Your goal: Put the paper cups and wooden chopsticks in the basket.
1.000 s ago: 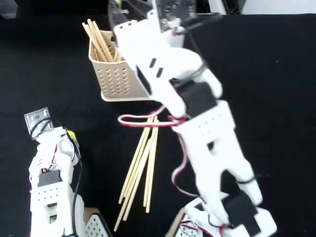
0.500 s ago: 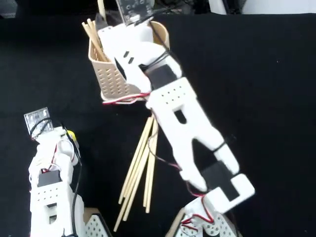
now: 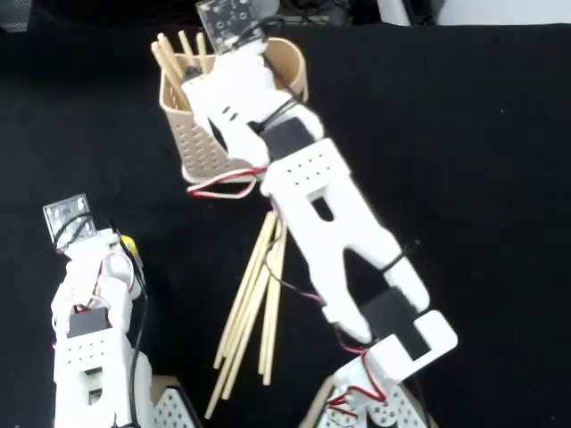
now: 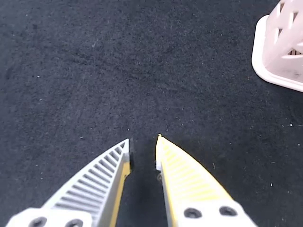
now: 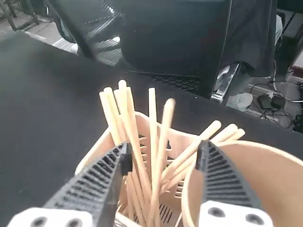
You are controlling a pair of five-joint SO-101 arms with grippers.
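Right gripper (image 5: 164, 152) hung wide open, gripping nothing, above the basket (image 3: 201, 147) of upright chopsticks (image 5: 152, 123); loose chopsticks (image 3: 252, 303) lay on the worktop (image 3: 482, 178) nearer the arm bases, pointing lengthwise toward the basket; left gripper (image 4: 143, 139) slightly parted, empty.

Surface (image 4: 85, 61): black cloth, you see it spread under your left pincer (image 4: 143, 139).
Room: past your right pincer (image 5: 164, 151), dark furniture (image 5: 156, 38), pale floor (image 5: 42, 35), loose cables (image 5: 279, 101).

The black table (image 3: 500, 178) carries the basket (image 3: 201, 147), standing directly below the right pincer (image 5: 164, 153). A loose bundle of wooden chopsticks (image 3: 250, 312) lies flat behind that pincer, under its arm. The basket stands ahead of the left pincer (image 4: 143, 140), offset toward the right arm.
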